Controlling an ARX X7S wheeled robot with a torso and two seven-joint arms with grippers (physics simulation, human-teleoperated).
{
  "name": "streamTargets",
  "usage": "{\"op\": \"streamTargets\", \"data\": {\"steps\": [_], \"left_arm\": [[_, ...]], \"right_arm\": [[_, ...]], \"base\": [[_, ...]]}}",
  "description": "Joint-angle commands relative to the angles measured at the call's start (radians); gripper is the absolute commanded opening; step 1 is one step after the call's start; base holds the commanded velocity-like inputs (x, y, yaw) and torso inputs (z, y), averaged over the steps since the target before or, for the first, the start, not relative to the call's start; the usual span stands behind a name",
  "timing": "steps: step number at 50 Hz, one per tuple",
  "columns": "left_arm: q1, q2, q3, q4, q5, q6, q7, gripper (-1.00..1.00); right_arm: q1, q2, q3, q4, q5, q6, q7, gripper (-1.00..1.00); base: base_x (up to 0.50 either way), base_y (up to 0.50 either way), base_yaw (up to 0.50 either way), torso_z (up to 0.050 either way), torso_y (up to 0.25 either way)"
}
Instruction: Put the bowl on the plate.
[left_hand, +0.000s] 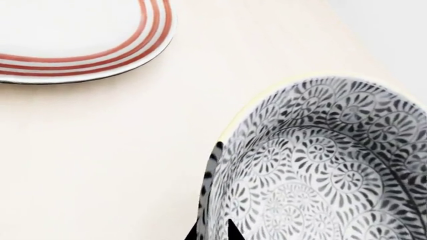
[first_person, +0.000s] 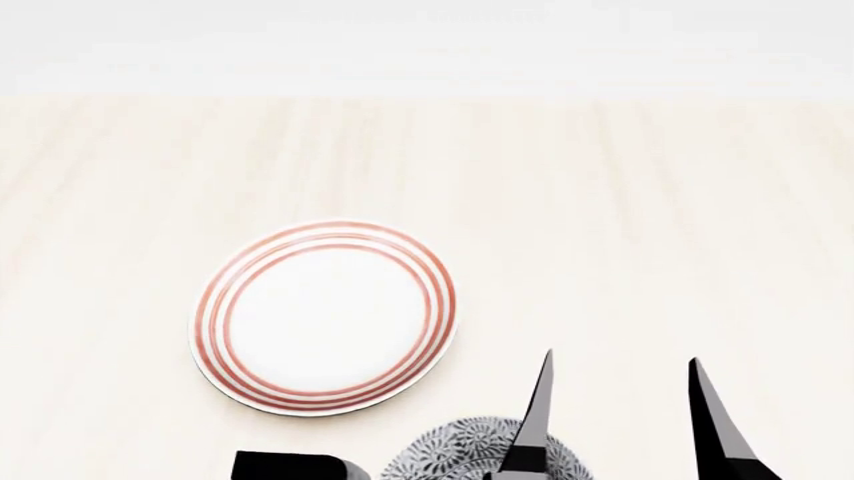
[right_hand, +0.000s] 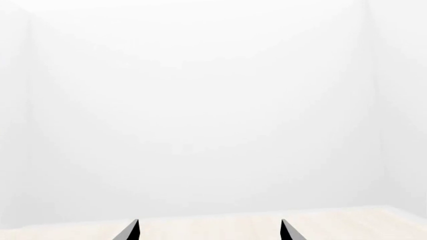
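Observation:
The plate, white with three red-orange rings, lies flat on the pale wooden table, left of centre in the head view. It also fills a corner of the left wrist view, plate. The grey-and-white floral bowl sits at the near edge of the head view, just right of the plate and apart from it. My left gripper is shut on the wall of the bowl, one finger inside and one outside. My right gripper hovers open beside the bowl, holding nothing.
The pale wooden tabletop stretches back to a white wall. A black part of my left arm shows at the near edge, below the plate.

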Motion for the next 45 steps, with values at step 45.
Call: {"op": "streamTargets", "data": {"steps": [45], "left_arm": [[-0.538, -0.026, -0.004, -0.558, 0.307, 0.350, 0.135, -1.00]], "right_arm": [[0.000, 0.007, -0.017, 0.017, -0.003, -0.004, -0.001, 1.00]], "base": [[0.00, 0.00, 0.00, 0.000, 0.000]]}}
